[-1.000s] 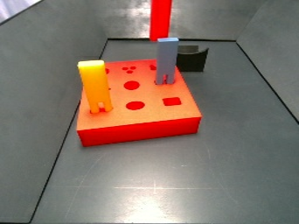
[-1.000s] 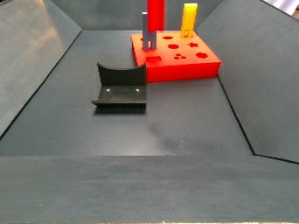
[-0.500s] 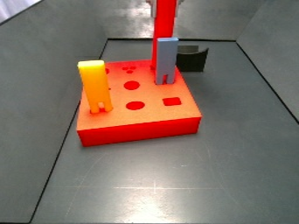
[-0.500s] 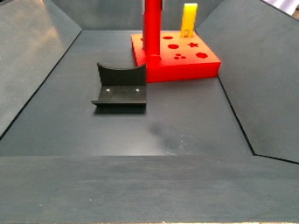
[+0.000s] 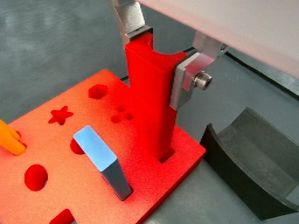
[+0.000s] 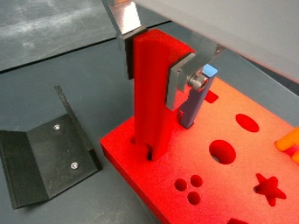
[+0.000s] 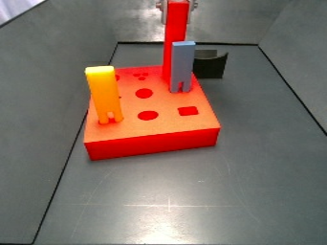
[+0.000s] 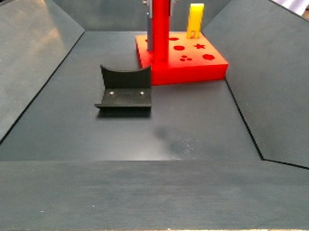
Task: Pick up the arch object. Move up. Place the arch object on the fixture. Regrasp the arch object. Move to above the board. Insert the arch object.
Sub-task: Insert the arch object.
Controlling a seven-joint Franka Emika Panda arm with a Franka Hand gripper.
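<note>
My gripper [image 5: 162, 59] is shut on the upper part of the arch object [image 5: 152, 105], a solid red upright block, also seen in a wrist view [image 6: 152, 96]. Its lower end is at a hole at the corner of the board [image 5: 70, 140], the flat red-orange slab. In both side views the arch object [image 7: 177, 29] [image 8: 158, 23] stands upright on the board [image 7: 147, 129] [image 8: 187, 63], just behind the blue-grey block [image 7: 182, 67] in one and in front of it in the other. The gripper body is above the frame in both side views. The fixture [image 8: 123, 90] stands empty beside the board.
A yellow-orange notched block [image 7: 101, 94] stands upright at another corner of the board. The blue-grey block [image 5: 103, 162] stands close beside the arch object. The fixture [image 5: 251, 166] [image 6: 47, 162] is near the board's edge. Sloped grey walls [image 7: 52, 57] enclose the floor.
The arch object has come straight down in the gripper, from hanging above the board to its lower end being at the corner hole. Nothing else has moved.
</note>
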